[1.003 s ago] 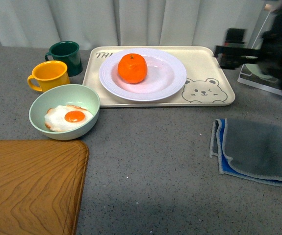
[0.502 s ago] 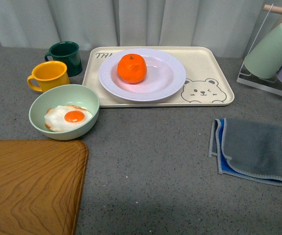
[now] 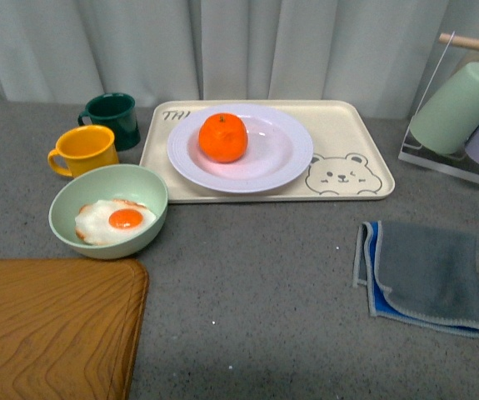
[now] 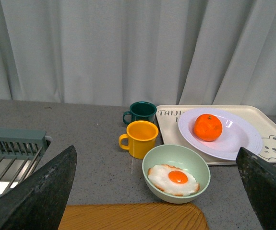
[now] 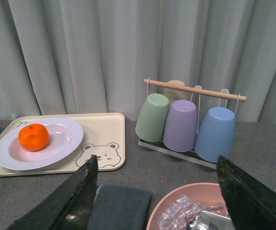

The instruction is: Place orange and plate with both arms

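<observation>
Sitting on the glossy white ridged plate, itself on the cream bear tray near the table's far edge, the bright lumpy orange looks placed. Both the left gripper and right gripper hang spread and empty, so I judge the best finish is keeping them well clear.

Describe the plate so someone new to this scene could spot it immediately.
Find the cream bear tray at the back of the grey table. The plate sits on its left part: round, glossy white, ridged rim, holding the orange. Unlike the pale green bowl nearby, it holds no fried egg.
</observation>
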`<action>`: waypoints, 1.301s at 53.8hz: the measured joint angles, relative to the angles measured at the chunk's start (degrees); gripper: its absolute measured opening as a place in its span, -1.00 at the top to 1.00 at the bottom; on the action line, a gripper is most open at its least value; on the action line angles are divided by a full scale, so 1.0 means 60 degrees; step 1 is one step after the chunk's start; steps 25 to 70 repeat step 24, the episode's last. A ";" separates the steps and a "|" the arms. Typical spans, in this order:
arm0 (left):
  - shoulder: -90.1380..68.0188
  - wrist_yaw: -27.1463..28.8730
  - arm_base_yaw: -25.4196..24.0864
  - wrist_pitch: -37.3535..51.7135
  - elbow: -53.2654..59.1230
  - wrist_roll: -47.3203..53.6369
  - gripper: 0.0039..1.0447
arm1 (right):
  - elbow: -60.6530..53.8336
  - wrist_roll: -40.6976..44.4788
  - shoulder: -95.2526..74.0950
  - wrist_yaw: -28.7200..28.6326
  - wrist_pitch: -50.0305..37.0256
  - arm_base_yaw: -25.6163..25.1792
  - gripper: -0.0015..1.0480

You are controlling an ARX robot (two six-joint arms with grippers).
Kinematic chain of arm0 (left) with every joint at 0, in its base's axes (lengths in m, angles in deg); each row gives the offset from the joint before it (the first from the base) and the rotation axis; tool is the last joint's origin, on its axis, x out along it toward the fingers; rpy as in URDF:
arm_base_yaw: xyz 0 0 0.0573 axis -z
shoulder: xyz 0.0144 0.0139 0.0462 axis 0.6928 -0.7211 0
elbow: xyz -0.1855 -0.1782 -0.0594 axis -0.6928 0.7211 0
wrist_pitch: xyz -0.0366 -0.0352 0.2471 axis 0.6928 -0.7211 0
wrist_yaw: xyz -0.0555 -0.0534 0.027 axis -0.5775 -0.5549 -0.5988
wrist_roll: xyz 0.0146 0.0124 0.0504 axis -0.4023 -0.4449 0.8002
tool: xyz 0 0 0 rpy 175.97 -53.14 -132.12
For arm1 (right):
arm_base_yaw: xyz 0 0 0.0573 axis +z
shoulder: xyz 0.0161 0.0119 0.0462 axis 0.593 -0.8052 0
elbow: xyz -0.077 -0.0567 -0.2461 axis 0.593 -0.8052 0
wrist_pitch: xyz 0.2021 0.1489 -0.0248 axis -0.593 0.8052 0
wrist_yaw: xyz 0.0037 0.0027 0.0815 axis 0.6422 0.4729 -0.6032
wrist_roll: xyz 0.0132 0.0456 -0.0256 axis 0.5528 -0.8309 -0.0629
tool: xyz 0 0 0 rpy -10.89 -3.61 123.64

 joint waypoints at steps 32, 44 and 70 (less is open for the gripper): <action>0.0000 0.0000 0.0000 0.0000 0.0000 0.0000 -0.88 | 0.0000 -0.0004 0.0000 0.0000 0.0000 0.0000 -0.82; 0.0000 0.0000 0.0000 0.0000 0.0000 0.0000 -0.88 | 0.0000 -0.0004 0.0000 0.0000 0.0000 0.0000 -0.82; 0.0000 0.0000 0.0000 0.0000 0.0000 0.0000 -0.88 | 0.0000 -0.0004 0.0000 0.0000 0.0000 0.0000 -0.82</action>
